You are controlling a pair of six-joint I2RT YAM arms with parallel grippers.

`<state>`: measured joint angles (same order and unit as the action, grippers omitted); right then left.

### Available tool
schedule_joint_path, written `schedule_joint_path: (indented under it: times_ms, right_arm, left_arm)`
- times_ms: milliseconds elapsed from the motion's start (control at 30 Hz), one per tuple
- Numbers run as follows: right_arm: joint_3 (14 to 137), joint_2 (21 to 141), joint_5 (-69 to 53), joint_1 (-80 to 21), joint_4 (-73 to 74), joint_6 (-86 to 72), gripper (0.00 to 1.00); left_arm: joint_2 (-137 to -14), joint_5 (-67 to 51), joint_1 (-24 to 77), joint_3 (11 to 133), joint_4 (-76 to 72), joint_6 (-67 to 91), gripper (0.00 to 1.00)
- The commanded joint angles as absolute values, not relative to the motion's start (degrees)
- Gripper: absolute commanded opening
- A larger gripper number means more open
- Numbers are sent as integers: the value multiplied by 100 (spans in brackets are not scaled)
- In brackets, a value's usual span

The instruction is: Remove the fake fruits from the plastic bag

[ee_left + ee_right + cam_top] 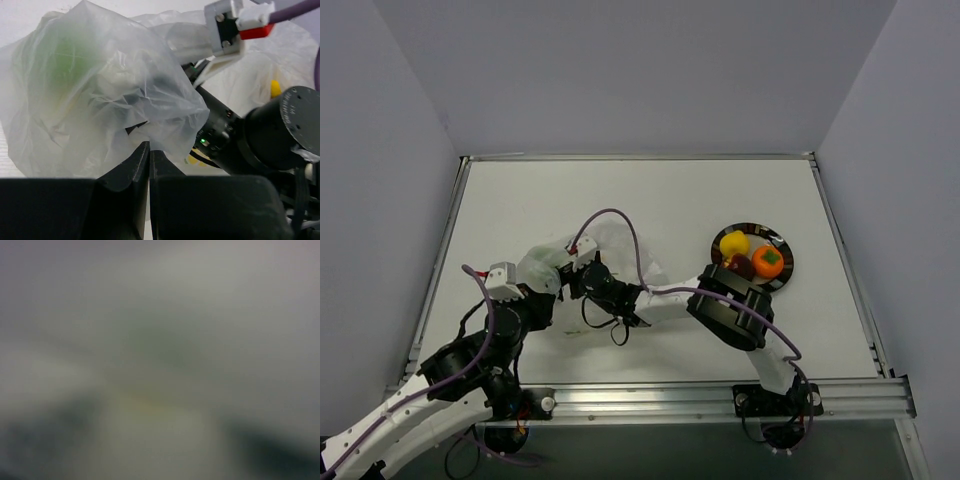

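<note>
Left gripper point(149, 150) jaws are clenching on the plastic bag point(100, 90); right gripper point(586, 270) is sitting buried in it, and its jaws are wide open.

- From overhead, my view is evenly and softly lit. The pale counter point(650, 200) is bright, with only faint, soft-edged shadows, and everything stays sharp to the corners.
- My left wrist view is bright. Light glows through the plastic bag point(100, 90), and its film shows mild white glare. My left pincer point(149, 149) sits dark and slightly soft at the bottom.
- My right wrist view is wholly out of focus, a dim grey-green smear.
</note>
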<state>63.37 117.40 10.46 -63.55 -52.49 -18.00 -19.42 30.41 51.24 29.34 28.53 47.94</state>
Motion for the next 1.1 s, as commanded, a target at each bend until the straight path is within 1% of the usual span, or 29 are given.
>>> schedule_joint_path:
  times_ms: [0, 33, 67, 200, 300, 400, 433, 567, 667, 733, 767, 800, 833, 867, 900, 967, 1000, 1067]
  right_arm:
    - [6899, 12066, 924, -6275, -5879, -1732, 92]
    - [6943, 12146, 871, -6275, -5932, -1723, 98]
    - [6996, 12233, 809, -6258, -6002, -1766, 100]
    - [7110, 12576, 791, -6249, -6310, -1881, 100]
    - [7416, 12848, 730, -6188, -6249, -1907, 100]
    - [7646, 13121, 239, -6144, -6293, -1968, 100]
    - [7812, 13200, -206, -6135, -6328, -2012, 100]
    - [8156, 13570, -947, -6091, -6652, -2328, 100]
    - [8375, 13790, -1151, -6047, -6820, -2565, 100]
    - [8481, 13921, -1038, -6003, -6864, -2636, 99]
    - [8603, 13965, -994, -5986, -6864, -2715, 96]
    - [8648, 14062, -958, -5933, -6908, -2768, 87]
    - [8675, 14106, -941, -5915, -6978, -2838, 81]
    - [8675, 14133, -906, -5889, -7135, -2987, 73]
    - [8631, 14150, -853, -5880, -7232, -3040, 61]
    - [8535, 14098, -774, -5862, -7426, -3076, 53]
    - [8395, 13985, -747, -5871, -7453, -3085, 44]
    - [8175, 13809, -695, -5889, -7532, -3024, 40]
  left_arm:
    - [-2065, 2857, 5089, 3252, 2856, 4843, 2]
    - [-2065, 2839, 5089, 3278, 2856, 4843, 2]
    - [-2057, 2778, 5089, 3287, 2839, 4843, 2]
    - [-1986, 2584, 5089, 3287, 2760, 4930, 2]
    - [-1951, 2374, 5089, 3235, 2655, 5080, 2]
    - [-1951, 2172, 5089, 3173, 2523, 5194, 2]
    - [-1951, 2127, 5089, 3138, 2488, 5220, 2]
    - [-1934, 2092, 5089, 3120, 2487, 5229, 2]
    - [-1890, 2136, 5089, 3129, 2522, 5221, 2]
    - [-1890, 2171, 5089, 3129, 2549, 5212, 2]
    - [-1881, 2197, 5089, 3138, 2601, 5203, 2]
    - [-1872, 2215, 5089, 3155, 2628, 5212, 2]
    - [-1863, 2241, 5089, 3164, 2645, 5203, 2]
    - [-1820, 2293, 5089, 3173, 2715, 5194, 2]
    - [-1793, 2311, 5089, 3182, 2751, 5203, 2]
    - [-1749, 2390, 5089, 3208, 2864, 5203, 2]
    - [-1740, 2417, 5089, 3243, 2900, 5186, 2]
    - [-1740, 2487, 5089, 3287, 3014, 5150, 2]
